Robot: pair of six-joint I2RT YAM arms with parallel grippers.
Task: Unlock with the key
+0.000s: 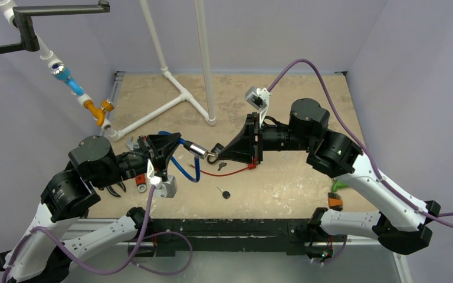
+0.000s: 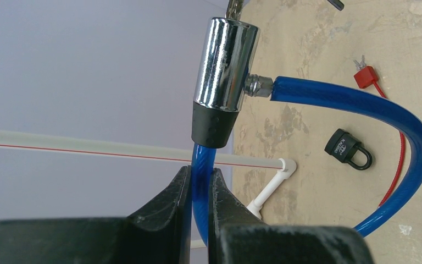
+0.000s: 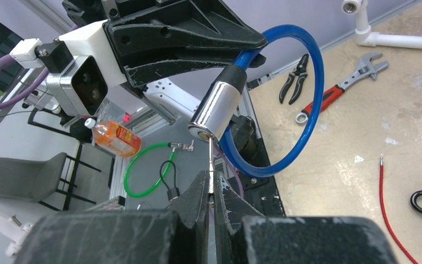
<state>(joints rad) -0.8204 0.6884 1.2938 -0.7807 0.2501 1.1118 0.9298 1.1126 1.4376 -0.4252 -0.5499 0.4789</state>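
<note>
A blue cable lock (image 2: 362, 104) with a chrome lock cylinder (image 2: 225, 63) hangs above the table. My left gripper (image 2: 202, 177) is shut on the blue cable just below the cylinder's black collar. In the right wrist view the cylinder (image 3: 218, 107) points its keyhole face at my right gripper (image 3: 211, 184), which is shut on a thin metal key (image 3: 211, 159). The key's tip is at or in the keyhole. From above, the two grippers meet mid-table, left (image 1: 180, 141) and right (image 1: 215, 151), with the cylinder (image 1: 197, 150) between them.
A loose black-headed key (image 1: 224, 193), a thin red cable (image 1: 224, 172) and a black padlock (image 2: 349, 149) lie on the table. Pliers (image 3: 293, 82) and a red-handled wrench (image 3: 340, 88) sit near the left arm. A white pipe frame (image 1: 171, 100) stands behind.
</note>
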